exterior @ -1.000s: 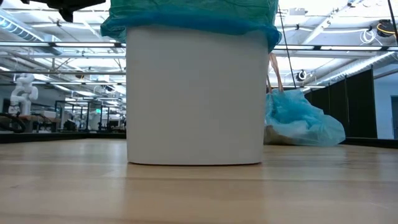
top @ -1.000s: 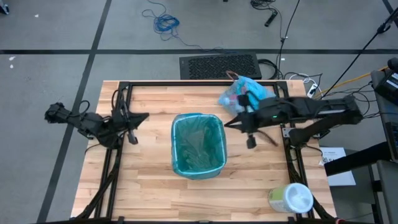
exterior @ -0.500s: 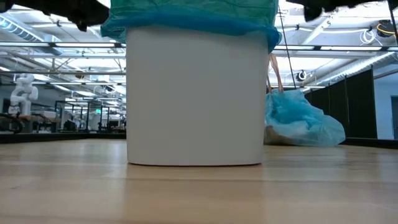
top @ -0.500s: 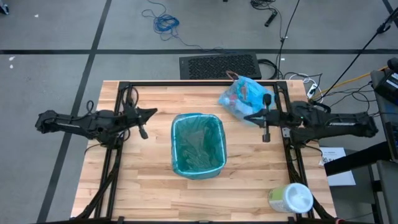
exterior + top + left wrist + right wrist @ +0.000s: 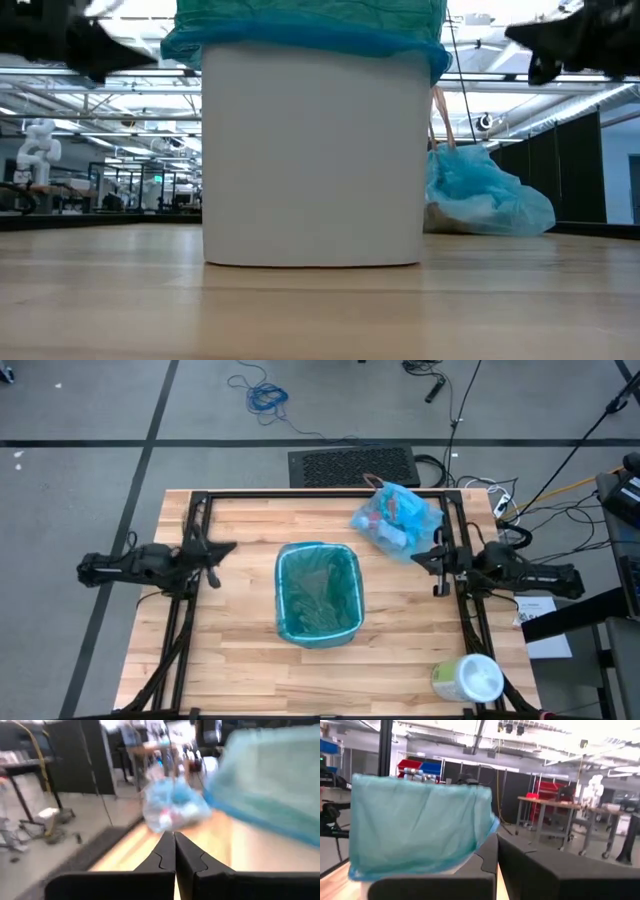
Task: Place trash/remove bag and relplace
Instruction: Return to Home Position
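hovering at the table's sides, left gripper (image 5: 174, 838) and right gripper (image 5: 497, 840) both pinched shut, empty; steering clear of lined bin (image 5: 315, 160) and full bag (image 5: 480, 195) while folding home.

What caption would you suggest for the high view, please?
White bin with teal liner at centre, filled blue bag beyond it, left arm and right arm at the sides, jaws shut.

Grey floor (image 5: 90, 420) crossed by dark lines, a blue cable coil (image 5: 265, 398) and a black grille mat (image 5: 352, 465) lying on it. Bright ceiling lights (image 5: 440, 727) overhead; red and blue bins (image 5: 420, 768) beside dark wall panels (image 5: 515, 790).
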Motion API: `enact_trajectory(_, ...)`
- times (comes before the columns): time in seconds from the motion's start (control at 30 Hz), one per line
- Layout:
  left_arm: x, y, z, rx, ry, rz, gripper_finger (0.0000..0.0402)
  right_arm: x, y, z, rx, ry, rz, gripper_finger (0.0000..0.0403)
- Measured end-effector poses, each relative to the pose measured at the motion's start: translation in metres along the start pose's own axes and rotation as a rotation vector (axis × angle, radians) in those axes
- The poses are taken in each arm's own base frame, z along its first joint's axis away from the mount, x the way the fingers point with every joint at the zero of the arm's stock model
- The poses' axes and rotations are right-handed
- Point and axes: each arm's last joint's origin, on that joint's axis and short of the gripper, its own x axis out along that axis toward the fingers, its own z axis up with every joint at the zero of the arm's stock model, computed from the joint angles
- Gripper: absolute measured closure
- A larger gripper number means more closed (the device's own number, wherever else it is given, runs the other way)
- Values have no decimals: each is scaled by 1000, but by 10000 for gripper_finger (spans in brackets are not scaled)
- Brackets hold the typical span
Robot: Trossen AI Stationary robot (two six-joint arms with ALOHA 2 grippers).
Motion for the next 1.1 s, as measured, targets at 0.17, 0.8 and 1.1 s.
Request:
enact_trajectory(0.17, 8, -10, -29, -55, 76, -44, 402, -2, 1, -9, 26, -6, 1, 403)
enact_trajectory(0.8, 13, -28, -48, -24, 0, -252, 402, -3, 5, -42, 114, 220, -7, 403)
enact_trajectory(1.1, 16, -22, -50, -19, 34, -41, 402, -2, 3, -44, 22, 243, -52, 403)
